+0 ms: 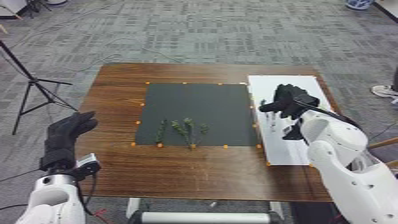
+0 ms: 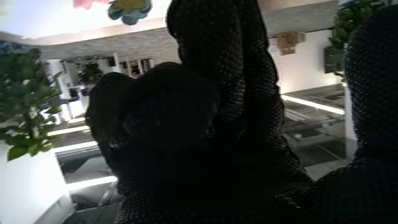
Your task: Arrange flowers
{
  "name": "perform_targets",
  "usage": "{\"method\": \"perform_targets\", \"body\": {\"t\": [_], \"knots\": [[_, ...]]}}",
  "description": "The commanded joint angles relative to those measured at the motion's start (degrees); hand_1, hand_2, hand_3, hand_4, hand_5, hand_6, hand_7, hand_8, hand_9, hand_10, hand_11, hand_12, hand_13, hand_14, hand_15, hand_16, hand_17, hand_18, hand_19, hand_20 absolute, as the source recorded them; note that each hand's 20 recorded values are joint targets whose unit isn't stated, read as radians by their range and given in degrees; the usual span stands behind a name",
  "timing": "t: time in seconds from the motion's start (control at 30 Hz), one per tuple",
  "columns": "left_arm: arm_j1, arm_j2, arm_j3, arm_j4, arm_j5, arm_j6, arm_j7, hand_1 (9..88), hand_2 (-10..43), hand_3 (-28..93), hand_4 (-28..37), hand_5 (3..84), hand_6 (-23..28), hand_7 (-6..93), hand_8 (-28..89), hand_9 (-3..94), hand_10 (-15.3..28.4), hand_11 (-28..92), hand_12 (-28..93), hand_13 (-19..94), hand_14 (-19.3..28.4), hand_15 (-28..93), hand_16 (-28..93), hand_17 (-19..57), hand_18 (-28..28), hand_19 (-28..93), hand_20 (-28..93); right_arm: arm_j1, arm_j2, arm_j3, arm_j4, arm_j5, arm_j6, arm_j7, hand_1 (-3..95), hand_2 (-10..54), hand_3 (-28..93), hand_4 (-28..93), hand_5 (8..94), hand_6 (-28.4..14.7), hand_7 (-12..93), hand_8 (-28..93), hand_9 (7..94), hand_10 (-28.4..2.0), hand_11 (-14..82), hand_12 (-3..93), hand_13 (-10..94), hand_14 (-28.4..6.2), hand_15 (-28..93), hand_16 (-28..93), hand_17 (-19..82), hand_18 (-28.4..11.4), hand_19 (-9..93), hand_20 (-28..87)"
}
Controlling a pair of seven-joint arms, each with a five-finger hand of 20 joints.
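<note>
In the head view my right hand (image 1: 289,100) is over the white sheet (image 1: 284,152) on the table's right side, mostly closed, with nothing visibly held. Small slim items (image 1: 270,119) lie on the sheet beside it. Green sprigs (image 1: 188,131) rest near the front edge of the dark mat (image 1: 200,102). My left hand (image 1: 64,137) is at the table's left edge, its fingers relaxed. In the right wrist view my right hand (image 2: 222,150) has some fingers straight and others bent; beyond them show a blue-and-yellow flower (image 2: 130,10) and a pink one (image 2: 91,3).
The brown table (image 1: 195,172) surrounds the mat, with small orange markers along the mat's and sheet's edges. A black tripod (image 1: 34,80) stands on the floor to the left. Leafy greenery (image 2: 27,110) shows in the right wrist view.
</note>
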Motion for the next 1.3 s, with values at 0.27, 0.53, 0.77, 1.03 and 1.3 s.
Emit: {"method": "perform_targets", "body": {"t": [0.27,0.53,0.77,1.03,1.3], "knots": [[0.5,-0.66,0.62,-0.88,0.55,-0.63,-1.14,28.4,14.6,68,-24.6,58.9,4.5,16.6,-7,58.1,15.2,27,15,45,19.0,28,-3,9.5,12.0,10,18,5.5,-3.7,-1.6,6.9,-6.1,-6.4,3.6,26.6,-9.5,60,-11,77.0,-5.7,19,-3,89.2,-14.0,27.7,26.0,94,-2.7,57,31,67,-13.4,93,58],[0.9,-0.93,0.33,-1.17,0.52,-0.75,-1.0,28.6,14.5,68,-24.5,59.1,4.4,16.7,-8,58.3,15.2,27,15,45,19.0,28,-3,9.5,11.9,10,18,8.5,-6.8,-3.7,10.3,-9.2,-9.7,4.7,27.1,-9.5,58,-10,74.2,-7.9,15,-3,88.5,-15.1,24.4,24.1,94,-2.5,57,29,68,-12.3,93,57],[1.0,-1.26,0.26,-1.27,0.45,-0.56,-1.1,28.6,14.5,68,-24.5,59.0,4.4,16.8,-8,58.3,15.1,27,15,45,19.0,28,-3,9.5,11.9,10,18,9.2,-9.2,-5.3,11.9,-10.9,-12.3,4.9,27.4,-9.5,57,-10,72.3,-9.4,13,-2,87.3,-16.0,23.1,23.5,94,-2.4,56,29,68,-11.5,93,55],[0.7,-1.57,0.54,-1.13,0.5,-0.69,-1.23,28.7,14.6,68,-24.4,59.0,4.3,17.0,-8,58.4,15.1,27,15,45,19.1,28,-3,9.5,12.0,10,18,8.9,-9.5,-7.5,12.8,-11.1,-12.3,7.2,40.2,-9.5,60,-12,71.9,-9.4,14,-2,87.4,-15.4,23.5,23.4,94,-1.9,56,28,68,-10.2,93,52],[1.3,-1.69,0.3,-1.35,0.11,-0.46,-1.19,28.7,14.6,68,-24.3,58.9,4.2,17.0,-8,58.4,15.1,27,15,45,19.1,28,-3,9.5,12.0,10,18,7.6,-9.3,-6.8,12.3,-9.8,-11.7,7.5,65.2,-9.5,48,-8,65.3,-5.2,29,29,93.1,-8.6,16.5,46.3,94,-0.2,60,25,71,-7.6,93,49]]}}
